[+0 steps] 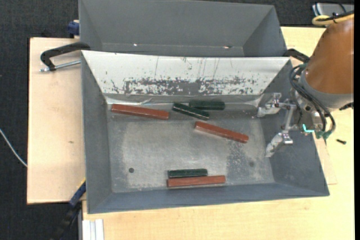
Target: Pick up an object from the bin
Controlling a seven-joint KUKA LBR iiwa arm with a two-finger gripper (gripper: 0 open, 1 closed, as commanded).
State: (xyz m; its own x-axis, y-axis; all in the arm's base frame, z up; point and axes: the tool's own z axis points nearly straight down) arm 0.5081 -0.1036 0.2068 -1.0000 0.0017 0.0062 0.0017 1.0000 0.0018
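Observation:
My gripper (274,126) hangs over the right side of the bin, near the right wall. Its two metal fingers (277,143) stand wide apart, open, with nothing between them. The closest thing is a long red-brown bar (221,132), lying slanted on the floor just left of the gripper and not touching it. Two dark green bars (191,111) lie crossed against the back wall, further left.
Another red-brown bar (140,112) lies along the back wall at the left. By the front wall a third red-brown bar (196,181) lies beside a dark green bar (187,173). A small dark speck (131,171) sits on the floor at front left.

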